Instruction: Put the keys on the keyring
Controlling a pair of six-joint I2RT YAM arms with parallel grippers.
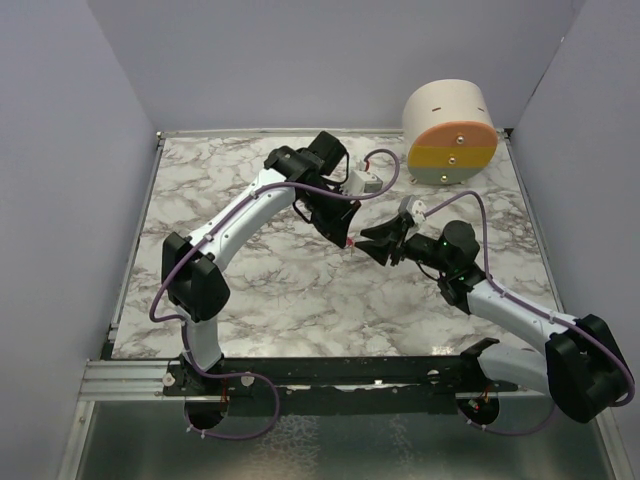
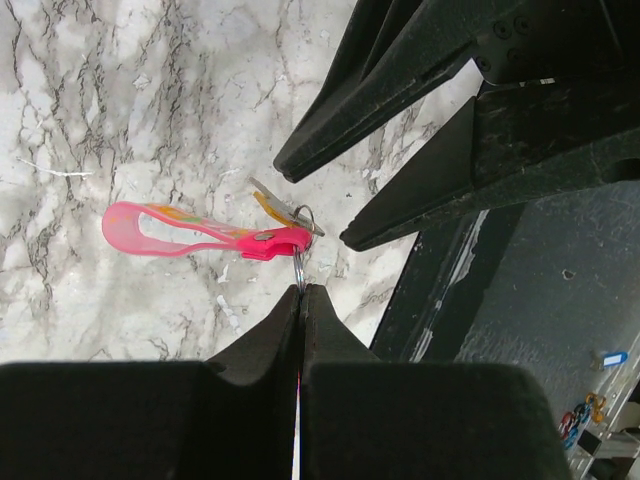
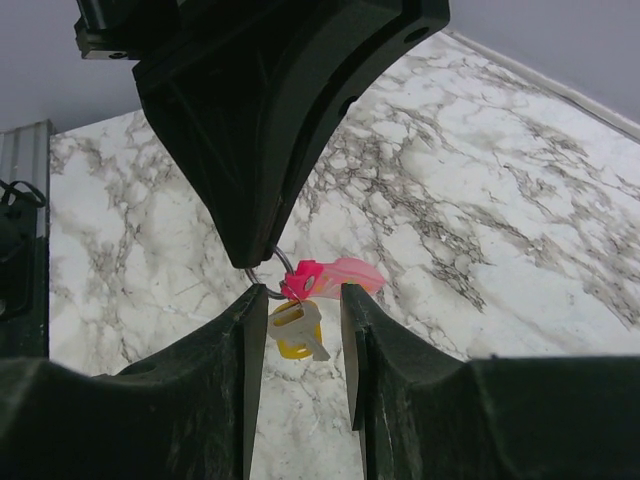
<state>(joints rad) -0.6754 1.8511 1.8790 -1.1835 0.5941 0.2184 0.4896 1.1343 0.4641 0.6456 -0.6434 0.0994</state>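
Left wrist view shows the left gripper (image 2: pixel 302 292) pressed together, pinching the keyring (image 2: pixel 298 268) at its tips. Just beyond them, the pink strap (image 2: pixel 262 240) and yellow key (image 3: pixel 293 332) both hang on it. The right gripper (image 3: pixel 298 295) stands spread around the yellow key, so a handover looks under way.

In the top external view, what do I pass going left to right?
Left arm's shoulder → left pincer, shut on the keyring → right pincer → cream, orange and yellow cylinder → right arm's shoulder.

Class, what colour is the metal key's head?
The key head is silver; right wrist view.
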